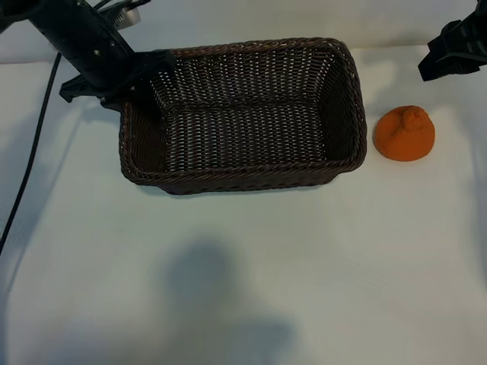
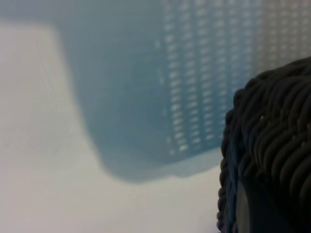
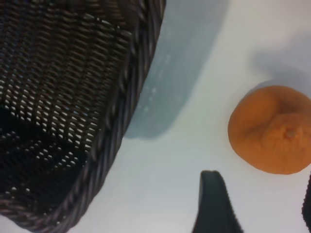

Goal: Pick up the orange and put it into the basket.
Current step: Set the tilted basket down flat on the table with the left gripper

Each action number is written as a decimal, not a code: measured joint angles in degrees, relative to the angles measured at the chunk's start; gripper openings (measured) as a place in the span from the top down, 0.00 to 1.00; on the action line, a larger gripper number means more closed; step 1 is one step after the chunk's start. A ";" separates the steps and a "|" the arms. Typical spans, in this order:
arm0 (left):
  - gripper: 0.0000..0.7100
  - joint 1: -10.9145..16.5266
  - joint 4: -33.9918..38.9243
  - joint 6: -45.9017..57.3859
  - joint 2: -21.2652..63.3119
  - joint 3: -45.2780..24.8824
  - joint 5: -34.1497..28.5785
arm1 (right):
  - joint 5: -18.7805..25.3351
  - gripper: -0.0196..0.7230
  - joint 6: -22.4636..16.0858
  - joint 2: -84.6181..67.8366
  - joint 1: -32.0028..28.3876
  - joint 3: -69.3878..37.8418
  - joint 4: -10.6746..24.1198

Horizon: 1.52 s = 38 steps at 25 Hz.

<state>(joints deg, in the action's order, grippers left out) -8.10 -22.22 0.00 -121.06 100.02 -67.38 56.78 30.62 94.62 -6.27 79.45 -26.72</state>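
The orange sits on the white table just right of the basket, its knobby bump facing up. It shows close in the right wrist view as well, orange beside the basket's rim. My right gripper hovers behind the orange at the table's back right, open and empty; the right gripper has the orange just beyond one dark finger. My left gripper is at the basket's back left corner, shut on the braided rim.
The basket holds nothing. A black cable hangs down the left side of the table. Bare white table stretches in front of the basket and the orange, crossed by a soft shadow.
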 joint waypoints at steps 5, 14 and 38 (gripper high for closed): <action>0.77 -1.52 0.06 -0.36 -1.83 0.19 0.00 | 0.00 0.39 0.00 0.00 0.00 0.00 -0.05; 0.77 -2.44 0.16 0.00 -5.30 0.20 0.51 | 0.00 0.39 0.00 0.00 0.00 0.00 -0.26; 0.77 -2.84 0.00 0.35 -8.61 0.31 0.70 | 0.00 0.39 0.00 0.00 0.00 0.00 -0.45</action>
<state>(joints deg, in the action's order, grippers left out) -10.94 -22.22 0.35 -129.67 100.33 -66.68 56.78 30.62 94.62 -6.27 79.45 -27.17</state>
